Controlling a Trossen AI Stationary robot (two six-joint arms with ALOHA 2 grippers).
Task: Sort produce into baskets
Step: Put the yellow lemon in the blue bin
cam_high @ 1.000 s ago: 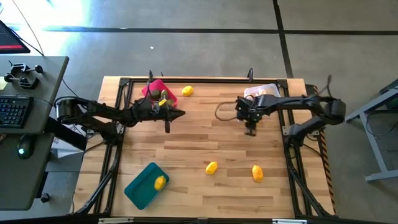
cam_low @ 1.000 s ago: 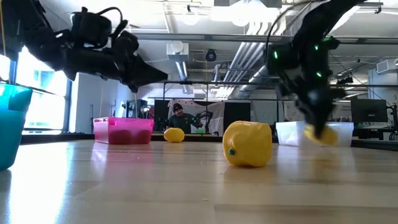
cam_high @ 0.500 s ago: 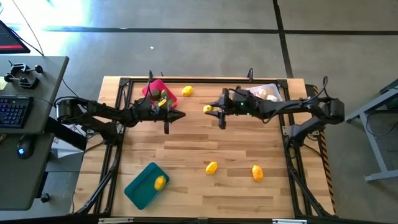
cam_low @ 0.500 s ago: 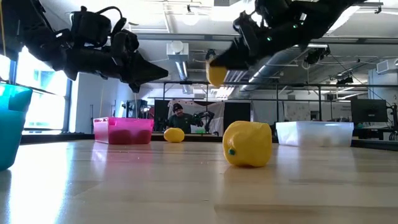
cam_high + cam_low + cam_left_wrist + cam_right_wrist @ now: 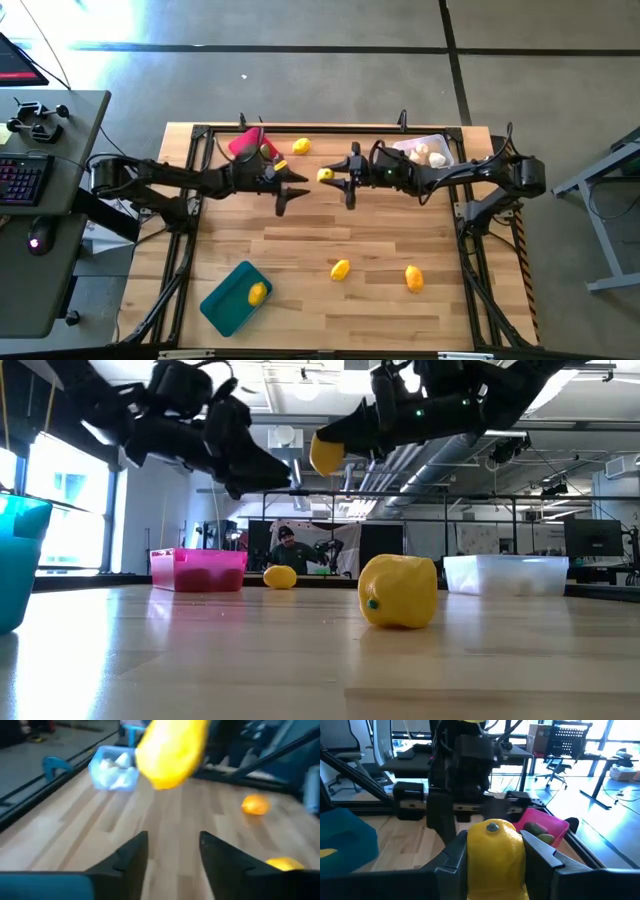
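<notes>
Yellow lemon [image 5: 494, 856] sits clamped between the fingers of my right tool [image 5: 343, 178], held up in the air over the far middle of the worktop [image 5: 330, 235]. Its long axis stands upright across my fingers, stem nub pointing up; my left tool [image 5: 287, 187] hangs just beside it with its fingers [image 5: 131, 857] parted and nothing between them. From table height the lemon [image 5: 326, 453] shows at the tip of my right tool, well above the wood. Three more lemons lie on the worktop: one near the pink basket [image 5: 246, 145] at the far edge, two near the front. A fourth rests in the teal basket [image 5: 228, 302]. White bulbs fill the clear basket [image 5: 428, 146] at the far right.
</notes>
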